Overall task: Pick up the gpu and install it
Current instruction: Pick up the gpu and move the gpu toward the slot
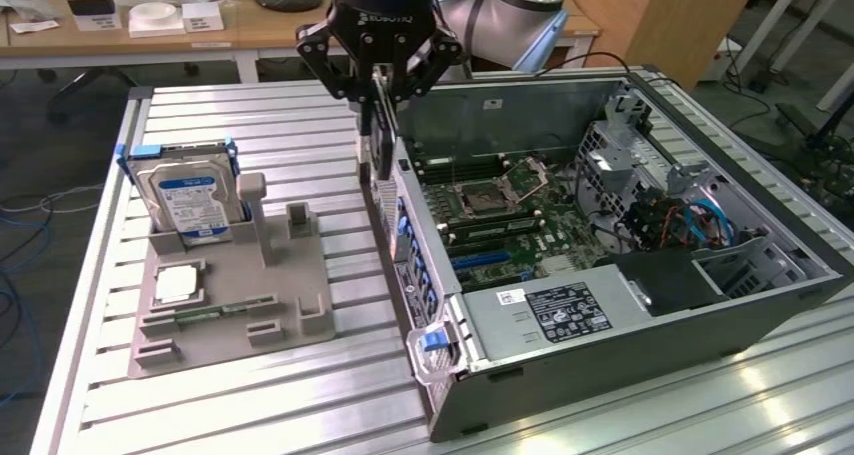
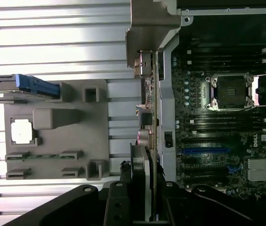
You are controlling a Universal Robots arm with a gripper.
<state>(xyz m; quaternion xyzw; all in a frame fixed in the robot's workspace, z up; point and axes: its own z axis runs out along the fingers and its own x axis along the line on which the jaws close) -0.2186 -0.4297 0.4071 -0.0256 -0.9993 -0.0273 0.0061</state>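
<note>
On the ribbed surface point(image 1: 267, 415) the open computer case point(image 1: 747, 305) is lying on its side with its motherboard point(image 1: 514, 210) facing up, and a grey parts fixture point(image 1: 227, 305) is sitting beside it. The tool point(image 1: 379, 80) is hanging over the case's left wall, its jaws drawn narrow and gripping the gpu point(image 1: 378, 140). The card is dangling edge-on in the air. The pick-up looks done and the carry is under way. Seating the card calls, I judge, for lining its lower edge up with an expansion slot. The wrist view is showing the blue slot point(image 2: 208, 152) lying well apart from the card, while the exterior view is showing the card's height above the case.
</note>
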